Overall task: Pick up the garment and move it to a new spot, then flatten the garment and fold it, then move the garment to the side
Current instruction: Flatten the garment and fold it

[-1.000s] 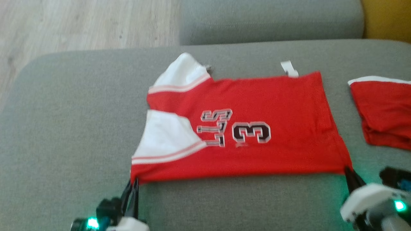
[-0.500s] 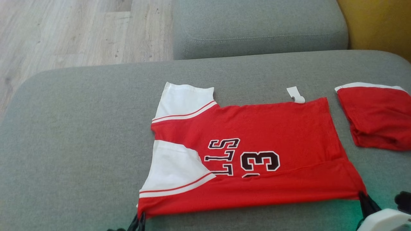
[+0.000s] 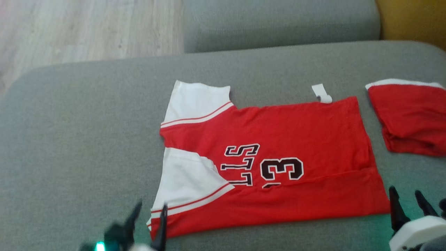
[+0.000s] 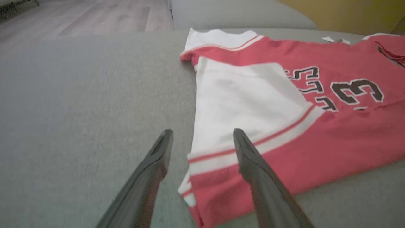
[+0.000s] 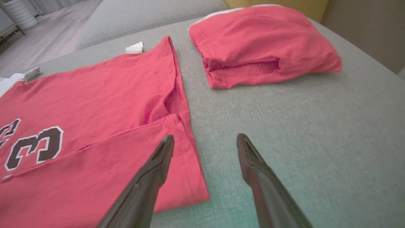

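This looks like a home, most likely a living room. The work surface is a broad grey upholstered seat cushion (image 3: 87, 139), with a second grey cushion (image 3: 278, 21) beyond it. Pale wood-plank floor (image 3: 87, 28) runs past the seat, and a mustard-yellow surface (image 3: 414, 17) stands at the far right. Household clothing lies on the cushion — a red jersey (image 3: 296, 125) and a folded red garment (image 3: 411, 118).

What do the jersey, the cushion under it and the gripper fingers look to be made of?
The jersey looks like soft matte knit, likely cotton or a blend: it lies limp and creases at the fold. The cushion looks like matte grey woven upholstery with a fine grain. The fingers look smooth, dark, faintly glossy, plastic or rubber; I cannot tell which.
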Robot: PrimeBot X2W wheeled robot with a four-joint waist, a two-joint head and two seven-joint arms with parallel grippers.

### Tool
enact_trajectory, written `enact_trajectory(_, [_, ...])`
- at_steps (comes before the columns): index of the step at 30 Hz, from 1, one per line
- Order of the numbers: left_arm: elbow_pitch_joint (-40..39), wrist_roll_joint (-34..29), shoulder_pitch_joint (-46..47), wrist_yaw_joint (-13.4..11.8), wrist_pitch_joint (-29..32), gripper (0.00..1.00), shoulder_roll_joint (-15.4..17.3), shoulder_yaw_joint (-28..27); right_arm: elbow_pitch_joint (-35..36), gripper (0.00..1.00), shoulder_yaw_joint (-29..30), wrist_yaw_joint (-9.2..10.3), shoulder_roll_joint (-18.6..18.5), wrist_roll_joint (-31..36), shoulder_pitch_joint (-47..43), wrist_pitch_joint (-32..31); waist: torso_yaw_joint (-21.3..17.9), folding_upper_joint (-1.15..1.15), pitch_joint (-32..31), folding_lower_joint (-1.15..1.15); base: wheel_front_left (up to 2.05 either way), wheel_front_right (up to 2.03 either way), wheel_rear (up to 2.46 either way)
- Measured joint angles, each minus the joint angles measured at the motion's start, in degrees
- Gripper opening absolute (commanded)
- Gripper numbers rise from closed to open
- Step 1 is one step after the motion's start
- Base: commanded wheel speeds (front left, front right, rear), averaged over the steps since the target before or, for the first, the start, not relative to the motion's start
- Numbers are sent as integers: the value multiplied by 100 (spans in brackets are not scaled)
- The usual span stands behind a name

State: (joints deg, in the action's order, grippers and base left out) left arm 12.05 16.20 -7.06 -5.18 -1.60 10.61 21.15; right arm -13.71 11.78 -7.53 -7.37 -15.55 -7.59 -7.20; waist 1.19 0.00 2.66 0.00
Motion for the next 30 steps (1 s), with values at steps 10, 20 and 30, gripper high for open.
enact_trajectory(10, [159,454,2916,1069,557,100,382,-115,266,100,-553,0,125,109,683,68,-281,0,643,2,0,0,0])
enact_trajectory(20, [1496,1722,5405,1235,1949,100,985,1083,280,100,-1151,0,136,109,1346,116,-717,0,1367,2,0,0,0])
enact_trajectory(30, [2922,2464,6500,1277,2581,100,1750,2028,191,100,-1504,0,107,-10,1693,229,-1270,0,2030,2,0,0,0])
